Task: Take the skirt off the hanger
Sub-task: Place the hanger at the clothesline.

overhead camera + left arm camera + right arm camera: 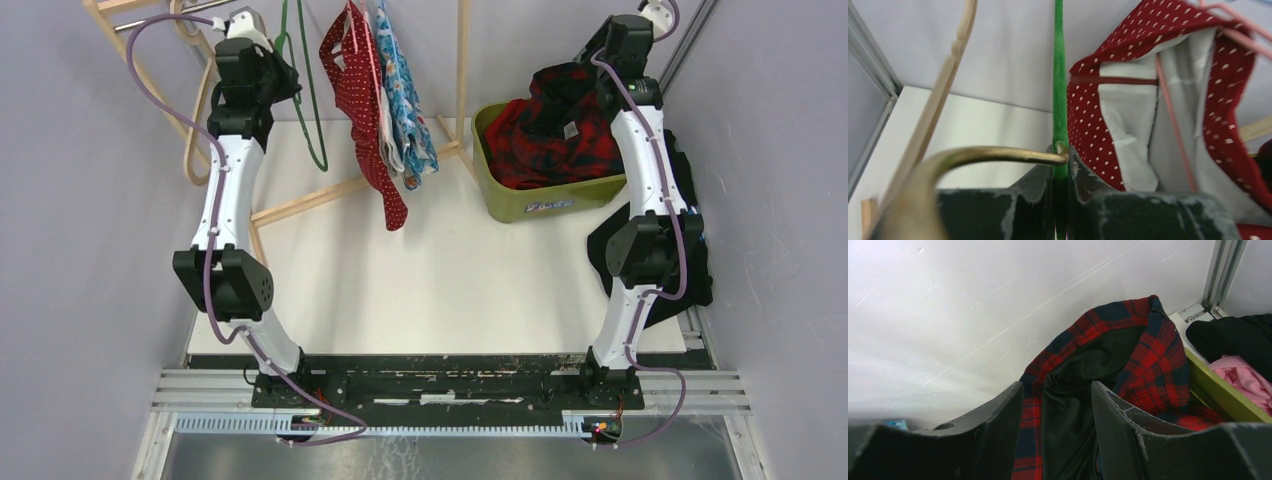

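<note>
My left gripper [1060,200] is pinched tight on the green hanger [1060,90], beside the red dotted skirt [1088,125] on its pink hanger [1173,125]. My right gripper [1058,440] stands half spread above the plaid skirt [1148,370], draped over the green bin [520,200]

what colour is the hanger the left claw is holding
Green: the thin hanger pinched in the left claw, clearest in the left wrist view.

Even, soft light (foregrounds blurred)
</note>
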Available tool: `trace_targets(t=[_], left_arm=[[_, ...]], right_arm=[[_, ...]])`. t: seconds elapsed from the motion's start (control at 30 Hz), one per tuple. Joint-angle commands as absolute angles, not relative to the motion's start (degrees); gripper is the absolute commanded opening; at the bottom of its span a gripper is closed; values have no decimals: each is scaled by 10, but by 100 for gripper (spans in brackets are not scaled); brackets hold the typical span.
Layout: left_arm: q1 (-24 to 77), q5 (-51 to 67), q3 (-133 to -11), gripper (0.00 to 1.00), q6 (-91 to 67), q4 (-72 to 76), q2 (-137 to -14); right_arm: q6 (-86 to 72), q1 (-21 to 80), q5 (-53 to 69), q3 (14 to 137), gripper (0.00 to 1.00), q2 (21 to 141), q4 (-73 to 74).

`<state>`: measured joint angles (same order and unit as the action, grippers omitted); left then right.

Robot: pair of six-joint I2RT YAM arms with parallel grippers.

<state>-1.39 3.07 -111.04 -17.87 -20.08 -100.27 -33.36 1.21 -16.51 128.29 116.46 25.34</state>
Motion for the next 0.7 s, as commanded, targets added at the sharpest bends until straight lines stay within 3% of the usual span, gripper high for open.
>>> trace_targets(t=[0.0,0.23,0.5,0.67], left_arm=[[-16,23,-1121,3,-156,-213,-1003],[-15,83,-1086,3,-126,-175,-962],[-16,327,-923,3,-40,-74,-841],[-14,368,-831,3,5,-93,-744]], right_arm=[[-324,6,-167,1280,58,1125,233],[-328,6,-164,1275,58,1126,232],[-325,6,-146,1286,58,1149,236],[-304,4,-128,1301,58,1169,231]])
